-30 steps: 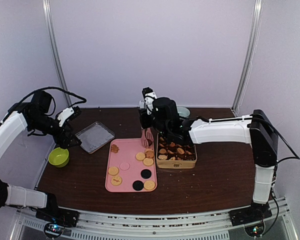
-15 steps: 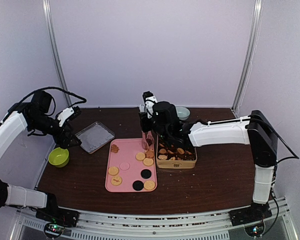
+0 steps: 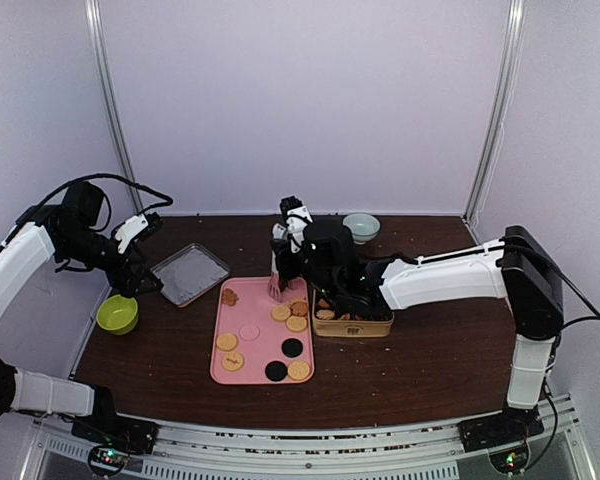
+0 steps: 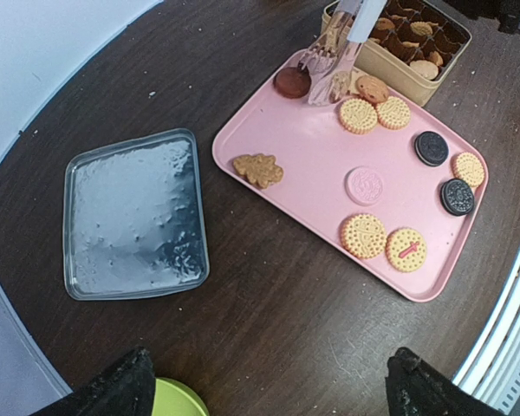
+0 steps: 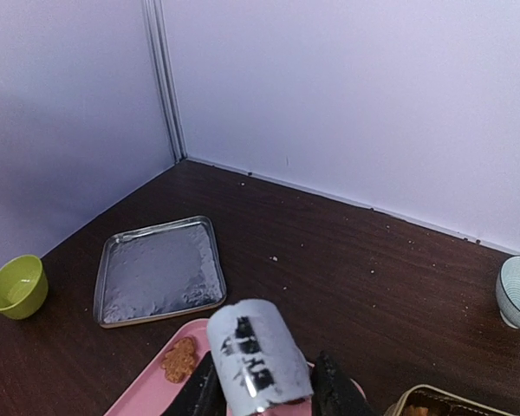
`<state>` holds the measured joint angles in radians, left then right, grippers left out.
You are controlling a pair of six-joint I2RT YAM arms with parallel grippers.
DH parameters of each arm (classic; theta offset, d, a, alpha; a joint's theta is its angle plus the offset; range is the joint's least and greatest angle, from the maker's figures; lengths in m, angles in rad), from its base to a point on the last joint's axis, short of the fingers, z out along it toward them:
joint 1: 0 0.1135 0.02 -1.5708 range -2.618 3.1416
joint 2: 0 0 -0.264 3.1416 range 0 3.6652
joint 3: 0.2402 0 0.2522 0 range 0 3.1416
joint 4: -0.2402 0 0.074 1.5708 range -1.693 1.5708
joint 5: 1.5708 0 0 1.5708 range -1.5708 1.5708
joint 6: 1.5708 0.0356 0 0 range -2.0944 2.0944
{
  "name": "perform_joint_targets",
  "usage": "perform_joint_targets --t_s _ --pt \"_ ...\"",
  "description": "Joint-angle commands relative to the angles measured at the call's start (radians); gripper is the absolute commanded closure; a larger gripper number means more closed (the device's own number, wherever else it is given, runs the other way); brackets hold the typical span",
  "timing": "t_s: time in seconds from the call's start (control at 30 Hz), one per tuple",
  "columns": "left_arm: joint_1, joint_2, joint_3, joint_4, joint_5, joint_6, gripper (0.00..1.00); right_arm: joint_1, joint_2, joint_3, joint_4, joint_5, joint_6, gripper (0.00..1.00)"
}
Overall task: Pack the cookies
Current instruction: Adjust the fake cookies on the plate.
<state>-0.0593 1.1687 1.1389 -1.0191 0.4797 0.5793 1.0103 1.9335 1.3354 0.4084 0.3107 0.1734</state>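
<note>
So, pale lilac walls (image 3: 300, 100) box in a crumb-speckled dark brown worktop (image 3: 430, 345). Cookies (image 4: 364, 235) lie on the pink tray (image 4: 312, 147), more in the tin (image 3: 350, 328); left hand (image 4: 273, 381) gapes wide, right hand (image 5: 264, 390) seemingly clamps a white-wrapped handle (image 5: 251, 351).

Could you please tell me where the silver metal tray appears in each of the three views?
Top external: the silver tray sits left of centre.
Left wrist: it fills the left middle.
Right wrist: it lies at lower left.
Shared landmark: the leaf-shaped cookie, lying close by it in all three.
</note>
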Motion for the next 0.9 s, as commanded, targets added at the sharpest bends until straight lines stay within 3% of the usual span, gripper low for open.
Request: perform_joint_targets --t_s 0.0,0.27,0.6,0.87 --pt "0.009 -0.004 -0.001 0.001 0.016 0.018 0.05 0.019 -0.047 -0.077 -0.039 -0.003 0.031 0.67" --pt "0.01 -0.007 -0.002 0.001 0.024 0.014 0.05 0.018 -0.106 -0.145 -0.017 0.021 0.033 0.69" --pt "0.01 -0.008 0.003 -0.002 0.024 0.011 0.05 -0.011 -0.147 -0.033 -0.043 -0.024 -0.004 0.69" --pt "0.009 -0.005 0.0 -0.003 0.034 0.013 0.05 -0.034 -0.186 -0.046 -0.073 -0.037 -0.018 0.69"
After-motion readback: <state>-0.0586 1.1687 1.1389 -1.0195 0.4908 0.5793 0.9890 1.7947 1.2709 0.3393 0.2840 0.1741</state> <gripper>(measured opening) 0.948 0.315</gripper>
